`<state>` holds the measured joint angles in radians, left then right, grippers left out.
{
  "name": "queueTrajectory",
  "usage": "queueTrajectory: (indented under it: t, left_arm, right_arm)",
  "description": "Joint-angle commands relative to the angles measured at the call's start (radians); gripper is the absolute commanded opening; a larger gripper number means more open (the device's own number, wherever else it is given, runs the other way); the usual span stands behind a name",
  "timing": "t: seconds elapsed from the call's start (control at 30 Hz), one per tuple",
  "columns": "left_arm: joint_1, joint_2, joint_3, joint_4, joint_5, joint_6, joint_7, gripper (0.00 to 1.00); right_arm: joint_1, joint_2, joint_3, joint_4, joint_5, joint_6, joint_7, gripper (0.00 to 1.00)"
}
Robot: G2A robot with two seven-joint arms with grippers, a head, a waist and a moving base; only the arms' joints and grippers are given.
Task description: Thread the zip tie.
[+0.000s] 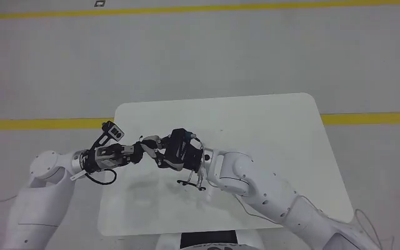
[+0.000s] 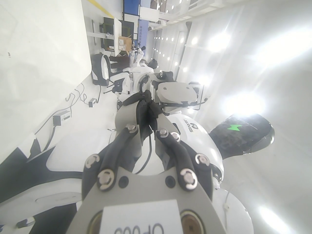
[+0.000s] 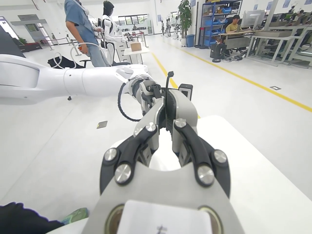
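A white table with rounded corners (image 1: 275, 125) stands on a pale grey floor. Seen from above, the two arms meet over its left half, at about nine o'clock from the table's centre. The left arm comes in from roughly eight o'clock and the right arm from roughly four o'clock, so the two grippers face each other almost tip to tip.

The right gripper (image 3: 167, 116) has its pale fingers (image 3: 181, 110) pressed together on a thin black plastic zip tie (image 3: 167, 98). The strap is pinched between the fingertips and stands upright above them, well clear of the tabletop, with its small square head at the free upper end. The strap's lower end is hidden between the fingers.

The left gripper (image 2: 146, 104) sits at nine o'clock of the right one in the top view. Its fingertips are drawn in until they meet, with ragged black padding (image 2: 142, 115) bunched between them. I cannot tell whether any part of the tie is caught there.

A yellow floor stripe (image 1: 187, 9) runs across at twelve o'clock beyond the table, and a second yellow stripe (image 1: 362, 118) passes behind the table from nine to three o'clock.
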<state>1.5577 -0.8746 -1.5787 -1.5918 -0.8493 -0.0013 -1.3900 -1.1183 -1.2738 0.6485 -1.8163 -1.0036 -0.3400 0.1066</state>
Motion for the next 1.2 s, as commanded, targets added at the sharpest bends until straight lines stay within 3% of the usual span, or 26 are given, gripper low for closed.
queueTrajectory:
  t: [0.0, 1.17]
  left_arm:
    - [0.000, 0.000, 0.000, 0.000, 0.000, 0.000, 0.000, 0.00]
    - [0.000, 0.000, 0.000, 0.000, 0.000, 0.000, 0.000, 0.00]
  right_arm:
    - [0.000, 0.001, 0.000, 0.002, 0.002, 0.000, 0.003, 0.00]
    - [0.000, 0.003, 0.002, 0.007, -0.002, 0.000, -0.033, 0.00]
